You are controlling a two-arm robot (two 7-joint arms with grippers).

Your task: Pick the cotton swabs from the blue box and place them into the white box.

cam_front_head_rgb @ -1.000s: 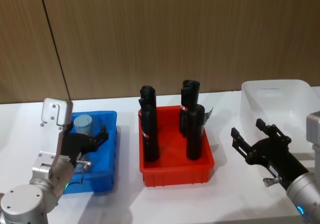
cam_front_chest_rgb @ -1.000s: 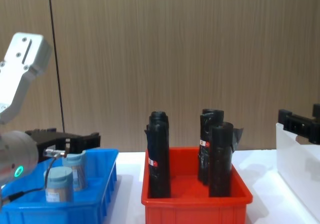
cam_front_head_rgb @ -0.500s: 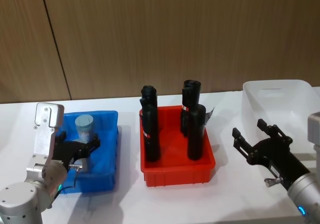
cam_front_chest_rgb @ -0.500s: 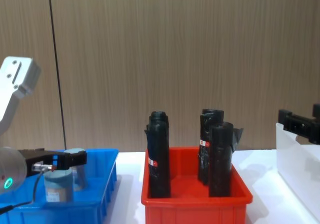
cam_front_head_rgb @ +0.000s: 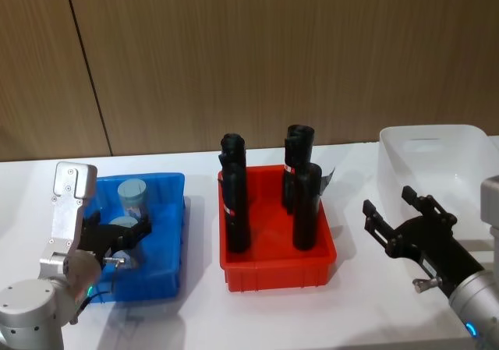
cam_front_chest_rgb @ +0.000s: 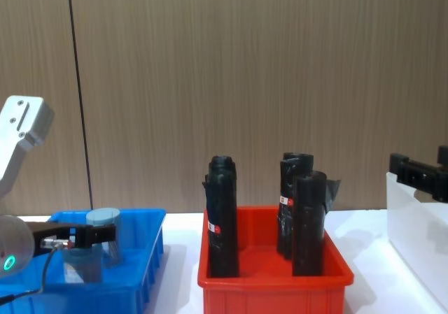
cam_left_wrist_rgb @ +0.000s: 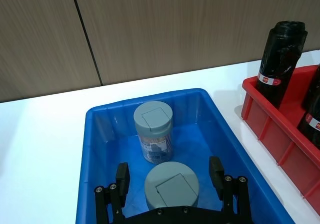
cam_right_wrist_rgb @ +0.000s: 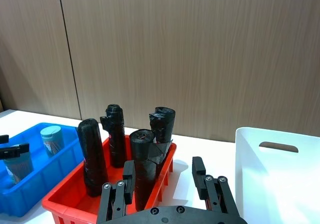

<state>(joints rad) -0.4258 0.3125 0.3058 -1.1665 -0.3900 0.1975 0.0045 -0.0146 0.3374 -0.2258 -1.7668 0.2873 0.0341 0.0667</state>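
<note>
My open left tool (cam_left_wrist_rgb: 169, 172) is around a jar (cam_left_wrist_rgb: 171, 185) in the blue box (cam_left_wrist_rgb: 145, 98); squeezing crooked could tip it. Open right tool (cam_front_head_rgb: 387, 200) hangs far off.

Bright, even indoor light — soft shadows beneath the bins, pictures slightly soft, no glare.

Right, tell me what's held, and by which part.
Nothing is held. The left gripper, jaws open, straddles the nearer clear, blue-lidded swab jar without contact; the right gripper is open, empty.
</note>
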